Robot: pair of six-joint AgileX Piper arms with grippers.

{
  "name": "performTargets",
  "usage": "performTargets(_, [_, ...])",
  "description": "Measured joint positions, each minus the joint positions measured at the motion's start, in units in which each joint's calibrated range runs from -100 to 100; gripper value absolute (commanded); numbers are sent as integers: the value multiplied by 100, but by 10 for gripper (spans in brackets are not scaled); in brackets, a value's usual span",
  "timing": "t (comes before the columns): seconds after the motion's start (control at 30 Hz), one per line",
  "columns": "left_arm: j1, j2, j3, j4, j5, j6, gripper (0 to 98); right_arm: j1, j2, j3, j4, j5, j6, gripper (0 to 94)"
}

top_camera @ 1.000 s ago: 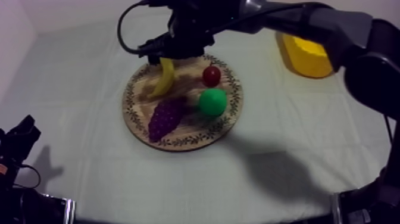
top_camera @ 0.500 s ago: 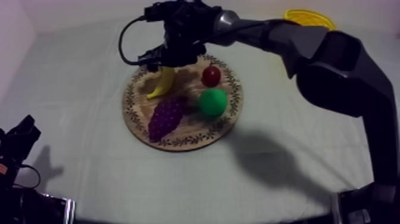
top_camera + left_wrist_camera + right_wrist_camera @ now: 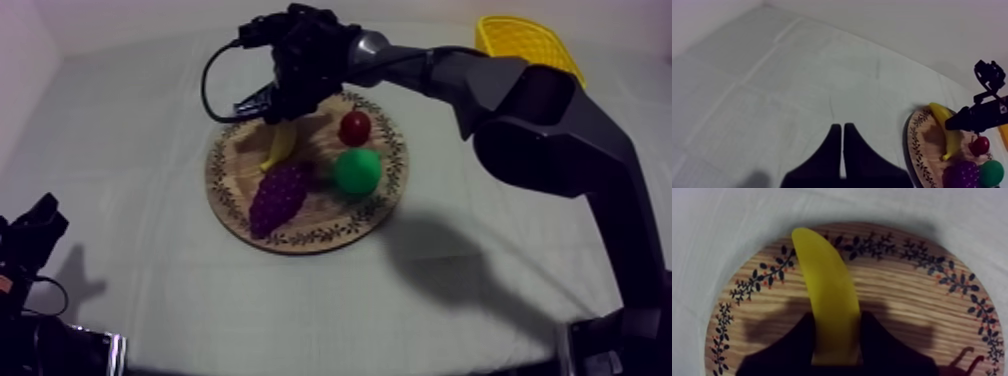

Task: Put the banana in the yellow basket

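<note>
1. Grasping the banana (image 3: 827, 288) around its middle, right gripper (image 3: 837, 343) is at the wooden board (image 3: 300, 240), far-left part.
2. Left gripper (image 3: 843, 150): fingers pressed together, nothing held, near left.
3. Yellow basket (image 3: 525, 40): far right.

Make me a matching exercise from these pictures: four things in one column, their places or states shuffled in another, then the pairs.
1 banana
2 bunch of grapes
3 yellow basket
4 left gripper

A shut, over the bare table
B at the table's far right side
C lying free on the wooden board
D clamped in the right gripper

Pairs: 1-D, 2-C, 3-B, 4-A
</note>
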Motion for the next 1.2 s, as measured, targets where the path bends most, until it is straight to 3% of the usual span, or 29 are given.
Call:
performTargets(0.23, [0, 0, 0, 0, 0, 0, 1, 34, -598, 221, 110, 268, -32, 284])
performTargets(0.53, [0, 0, 0, 0, 0, 0, 1, 420, -2279, 1006, -58, 677, 352, 282])
performTargets(0.9, [0, 0, 0, 0, 0, 0, 1, 1561, -4427, 2491, -265, 708, 829, 278])
performTargets(1.2, [0, 0, 0, 0, 0, 0, 1, 2694, -5392, 3915, -346, 163, 1224, 277])
